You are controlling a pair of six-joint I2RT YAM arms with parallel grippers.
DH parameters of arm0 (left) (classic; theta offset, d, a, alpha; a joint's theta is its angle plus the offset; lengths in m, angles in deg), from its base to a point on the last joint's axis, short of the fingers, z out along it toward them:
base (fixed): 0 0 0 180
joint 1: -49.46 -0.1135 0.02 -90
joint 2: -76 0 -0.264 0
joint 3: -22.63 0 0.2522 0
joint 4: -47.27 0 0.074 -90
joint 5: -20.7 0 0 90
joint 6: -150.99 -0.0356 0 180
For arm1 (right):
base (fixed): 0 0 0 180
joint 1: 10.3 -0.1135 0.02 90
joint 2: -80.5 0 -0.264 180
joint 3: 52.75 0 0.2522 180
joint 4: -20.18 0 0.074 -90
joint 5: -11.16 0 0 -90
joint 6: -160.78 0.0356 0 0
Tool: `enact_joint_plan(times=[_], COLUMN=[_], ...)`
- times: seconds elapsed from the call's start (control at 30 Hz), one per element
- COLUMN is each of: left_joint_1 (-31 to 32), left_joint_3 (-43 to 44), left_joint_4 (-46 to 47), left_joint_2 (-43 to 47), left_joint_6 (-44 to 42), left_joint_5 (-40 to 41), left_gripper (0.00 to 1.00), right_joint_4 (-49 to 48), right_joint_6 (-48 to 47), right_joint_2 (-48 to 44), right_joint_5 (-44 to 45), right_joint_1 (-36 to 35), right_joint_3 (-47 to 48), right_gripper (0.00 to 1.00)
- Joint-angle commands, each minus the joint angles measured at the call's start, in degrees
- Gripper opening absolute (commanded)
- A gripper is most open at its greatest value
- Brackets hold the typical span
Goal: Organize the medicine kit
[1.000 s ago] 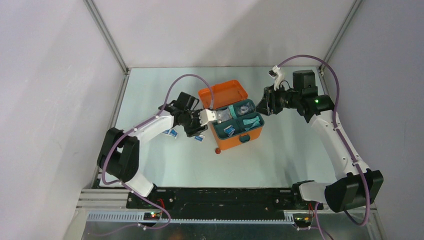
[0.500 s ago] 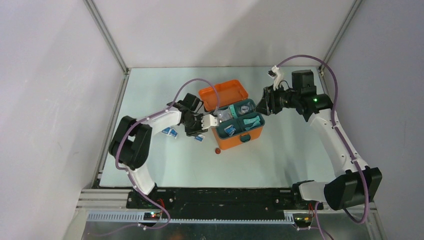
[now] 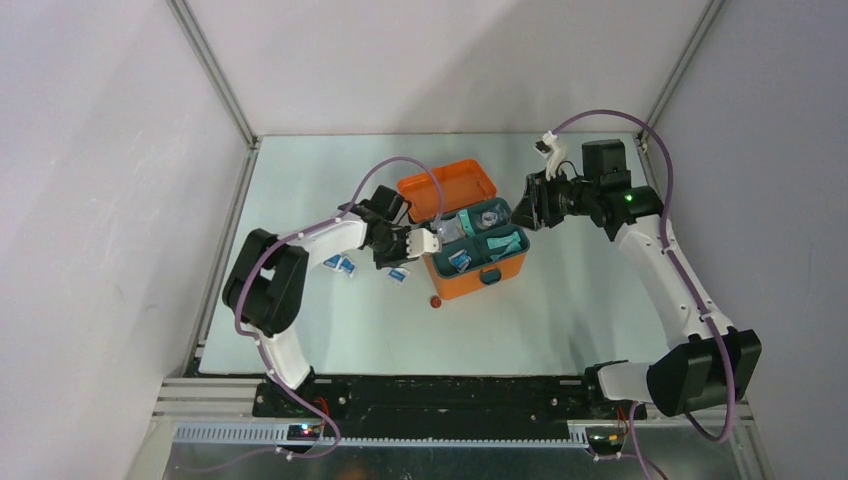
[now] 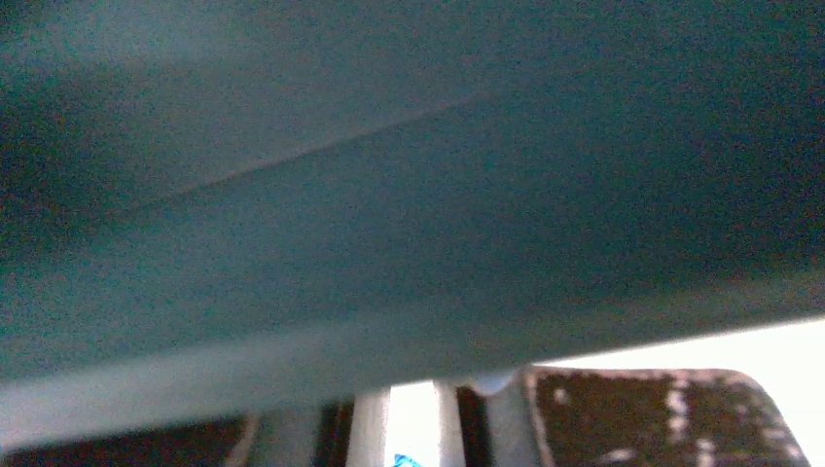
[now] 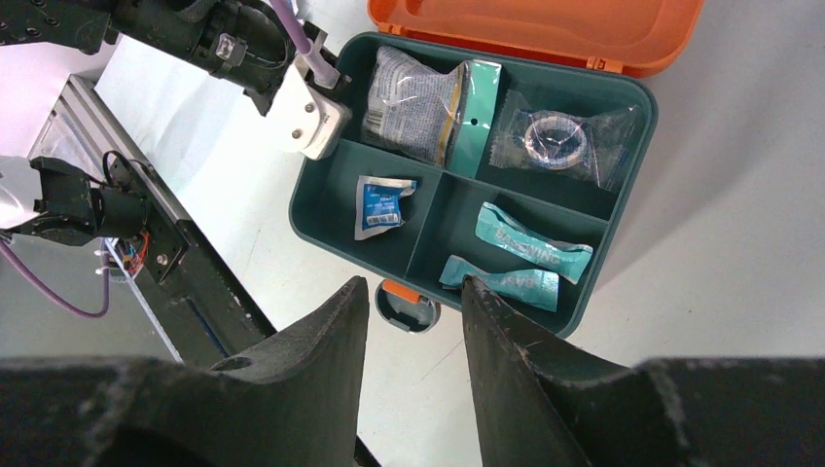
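Pale walls on three sides, aluminium corner posts, a light grey table below. Your medicine kit sits near the table's centre, orange lid thrown back toward the far wall, dark teal compartment tray seated in its top.

Tray contents from the right wrist view: a clear crinkled packet far left, a bagged ring or tape roll far right, a small blue-white sachet near left, two teal strips near right.

Your left gripper is just left of the kit, its white camera mount touching or just over the tray's edge beside the clear packet. Its own camera shows mostly blurred teal plastic pressed close. Those jaws stand apart, not pinched on the rim.

Your right gripper hangs off the kit's right side with fingers apart and nothing between them.

Loose blue-white packets lie on the table left of the kit, another nearer it. A small red bit lies at the kit's front corner.

Risks as you go on:
- Lifting the tray by one edge would tilt it, and the sachets could slide out or across dividers.
- A pinch on the rim alone may slip, since the plastic looks smooth.
- Pushing sideways may shove the light kit, as nothing braces it.
- Your left wrist is mostly blind this close, so watch the overhead view.
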Motion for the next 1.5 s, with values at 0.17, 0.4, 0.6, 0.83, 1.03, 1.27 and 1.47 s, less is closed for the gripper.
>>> enact_joint_plan(times=[0.17, 0.4, 0.6, 0.83, 1.03, 1.27, 1.47], left_joint_1=[-0.04, -0.32, -0.83, -2.41, -2.78, -2.78, -2.46], left_joint_3=[-0.76, 3.56, 1.34, -7.7, -7.82, -7.59, -5.0], left_joint_4=[0.42, 2.16, 3.14, 8.68, 9.67, 9.53, 6.15], left_joint_2=[4.06, 15.56, 19.34, 19.42, 15.83, 12.81, 7.54], left_joint_6=[3.97, 13.53, 20.88, 27.42, 30.12, 18.29, 12.21], left_joint_5=[2.8, -3.04, -2.24, -2.82, -3.5, -4.31, -5.03], left_gripper=[0.37, 0.55, 0.6, 0.62, 0.62, 0.6, 0.5], right_joint_4=[-1.66, -2.28, -0.41, -1.59, -1.88, -2.87, -3.98], right_joint_6=[-1.31, -1.9, -2.4, 0.03, 7.16, 8.23, 7.03], right_joint_2=[0.35, 8.32, 17.54, 21.85, 26.78, 23.34, 16.85], right_joint_5=[-1.01, -0.28, 5.47, 8.76, 6.97, 3.24, -3.86], right_joint_1=[-0.04, -2.4, -3.84, -2.76, 4.47, 8.31, 7.09], right_joint_3=[0.05, 0.77, 4.97, 6.49, 7.0, 3.75, 3.14], right_gripper=[0.44, 0.44, 0.5, 0.5, 0.49, 0.49, 0.49])
